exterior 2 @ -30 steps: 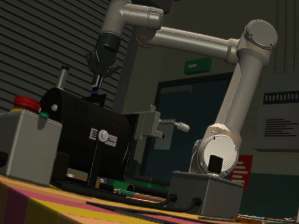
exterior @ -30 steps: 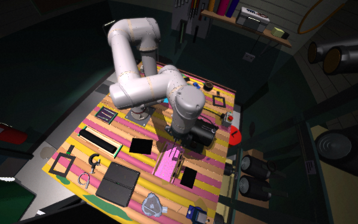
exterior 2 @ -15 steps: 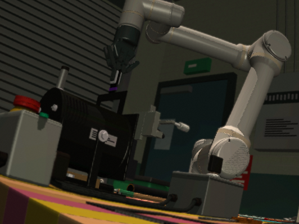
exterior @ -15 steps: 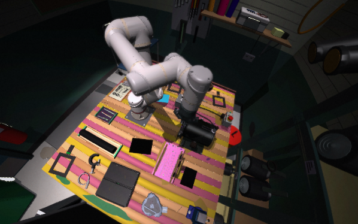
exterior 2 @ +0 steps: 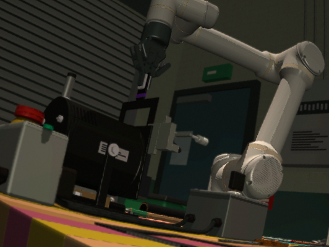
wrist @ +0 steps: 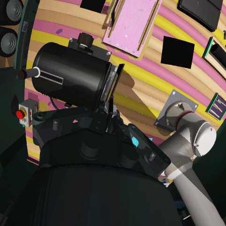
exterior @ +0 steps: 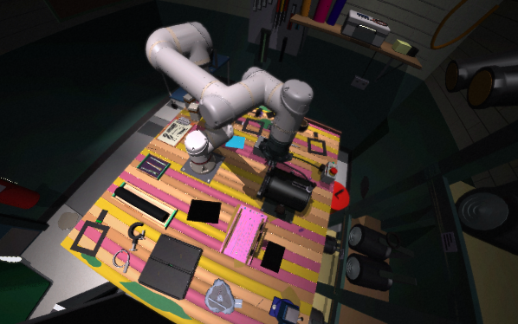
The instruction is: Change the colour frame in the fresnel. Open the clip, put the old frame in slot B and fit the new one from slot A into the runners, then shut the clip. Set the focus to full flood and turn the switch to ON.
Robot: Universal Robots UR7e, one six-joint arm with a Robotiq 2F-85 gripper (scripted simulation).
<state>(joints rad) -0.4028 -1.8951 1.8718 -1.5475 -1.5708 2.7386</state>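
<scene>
On the right side of the striped bench the black fresnel point(exterior: 288, 189) point(exterior 2: 96, 150) point(wrist: 70, 75) lies on its stand. A black colour frame point(exterior 2: 138, 110) point(wrist: 114, 82) with a purple tab point(exterior 2: 141, 95) stands upright at the lamp's front, partly raised above the housing. A pink slotted rack point(exterior: 244, 234) point(wrist: 132, 25) lies in front of the lamp, with black square gels point(exterior: 204, 211) point(exterior: 273, 256) on either side of it. My gripper point(exterior: 269, 162) point(exterior 2: 144, 81) point(wrist: 109, 110) hangs directly over the frame's top edge and is closed on the frame's purple tab.
Behind the lamp a grey bracket with a knobbed pin point(exterior 2: 172, 136) sticks out, and the arm's base point(exterior: 202, 162) point(exterior 2: 225, 209) stands beyond. A grey box with a red stop button point(exterior: 330, 172) point(exterior 2: 25, 155) sits beside the lamp. Spare frames point(exterior: 316, 146) point(exterior: 89, 236) lie flat on the bench.
</scene>
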